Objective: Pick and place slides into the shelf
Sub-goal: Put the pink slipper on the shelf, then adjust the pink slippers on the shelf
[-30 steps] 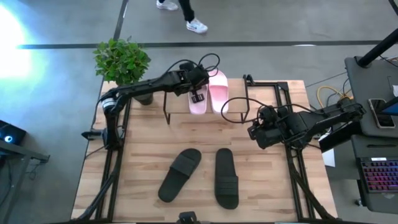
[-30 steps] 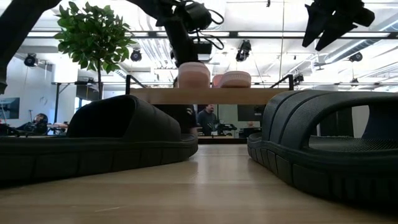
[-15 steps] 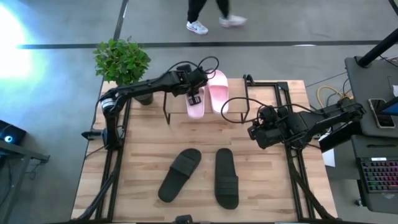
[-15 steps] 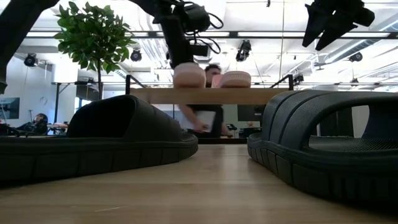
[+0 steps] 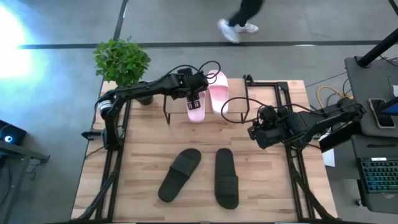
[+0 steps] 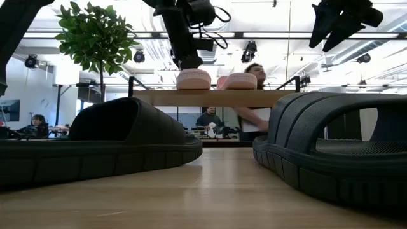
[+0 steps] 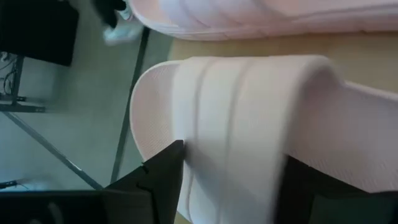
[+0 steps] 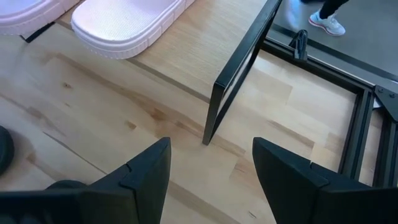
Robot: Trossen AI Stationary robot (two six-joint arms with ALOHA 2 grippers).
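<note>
Two light pink slides lie side by side on the shelf (image 6: 267, 98) at the table's far middle, the left one (image 5: 197, 107) and the right one (image 5: 218, 91). My left gripper (image 5: 194, 98) is open just above the left pink slide (image 7: 249, 118), one finger on each side of its strap. Two black slides (image 5: 180, 175) (image 5: 226, 178) rest sole-down on the table near its front edge. My right gripper (image 5: 254, 132) hangs open over the table's right part, with nothing between its fingers (image 8: 146, 171). My left gripper points down over the left pink slide's strap (image 7: 205, 124), with its open fingers (image 7: 163, 177) on either side of it. I cannot tell whether the fingers touch the strap. The slide lies flat on the shelf's plank.
A potted plant (image 5: 122, 61) stands at the table's far left corner. The shelf's black side frame (image 8: 235, 78) stands on the table ahead of my right gripper. A person (image 5: 241, 18) walks on the floor beyond the far edge. Bare wood lies between the shelf and the black slides.
My left gripper has opened and let go of the left pink slide. The slide, which stood higher under the fingers, has settled flat on the shelf's plank beside the other pink one. A person has walked past behind the table.
</note>
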